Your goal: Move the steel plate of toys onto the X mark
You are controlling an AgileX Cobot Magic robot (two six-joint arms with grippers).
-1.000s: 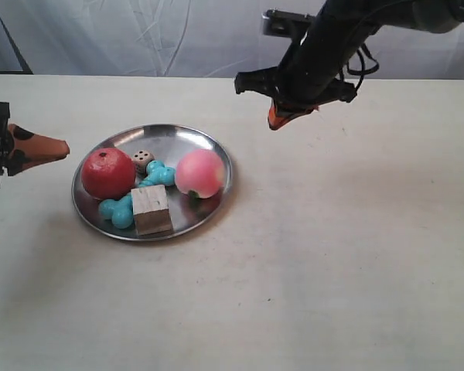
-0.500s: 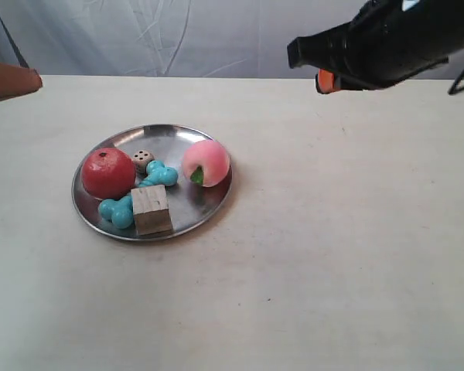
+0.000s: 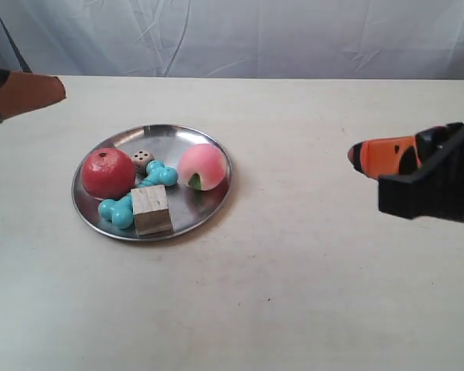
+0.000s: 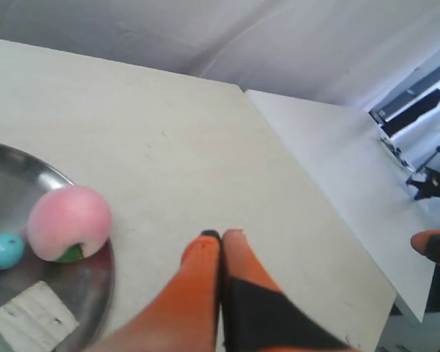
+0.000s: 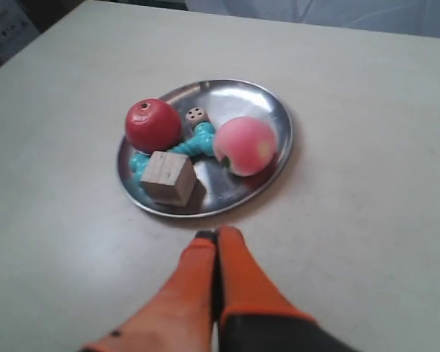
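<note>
The steel plate is seen on the table, apart from the left gripper and right gripper, both closed and empty; the peach could be rolled off by a tilted lift.

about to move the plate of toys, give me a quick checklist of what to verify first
1. Everything inside the steel plate: ok; red ball, peach, bone, cube and die lie within the rim.
2. Plate flat on the table: ok.
3. Left gripper ready to grasp: not ok; jaws shut, empty, apart from the plate.
4. Right gripper ready: not ok; jaws shut, empty, short of the rim.
5. X mark located: cannot tell; no view shows it clearly.
</note>
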